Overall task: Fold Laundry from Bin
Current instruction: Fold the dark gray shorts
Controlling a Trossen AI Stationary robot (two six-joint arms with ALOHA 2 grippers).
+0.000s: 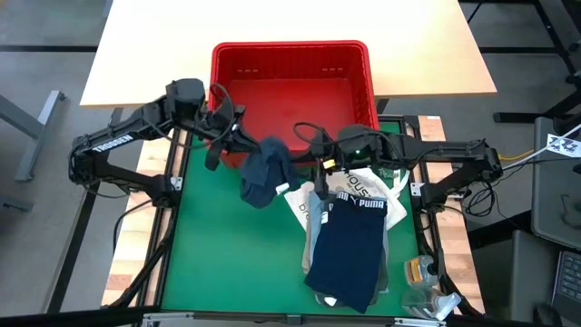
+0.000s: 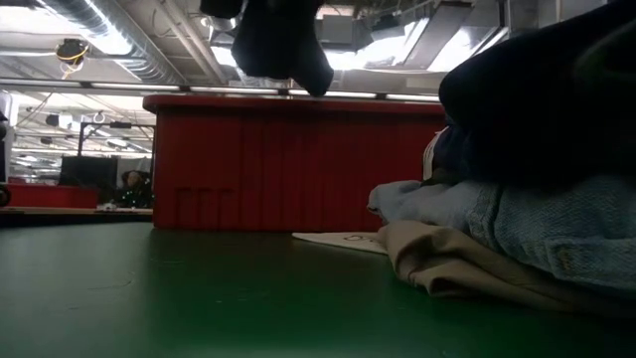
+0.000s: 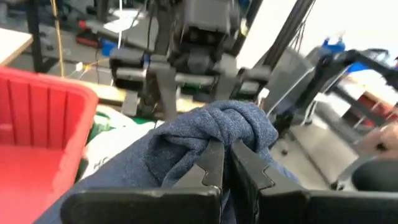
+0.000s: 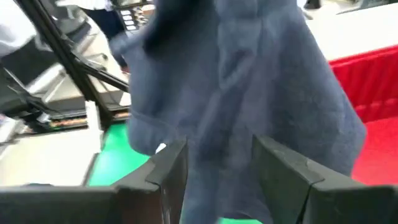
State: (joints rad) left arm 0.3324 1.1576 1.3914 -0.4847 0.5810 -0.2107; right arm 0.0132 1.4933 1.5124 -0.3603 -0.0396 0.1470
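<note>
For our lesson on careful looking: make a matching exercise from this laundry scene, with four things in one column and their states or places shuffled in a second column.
Things:
1. blue-grey garment
2. red bin
3. right gripper
4. navy shorts

States:
A. open, fingers either side of hanging cloth
B. top of the pile on the green mat
C. dangling from the shut left gripper
D. at the mat's far edge, empty

Pairs: 1-C, 2-D, 3-A, 4-B

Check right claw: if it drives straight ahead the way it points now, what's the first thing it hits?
Most likely the blue-grey garment hanging from the shut left claw. It fills the view just beyond the open right claw; the exact gap is unclear.
</note>
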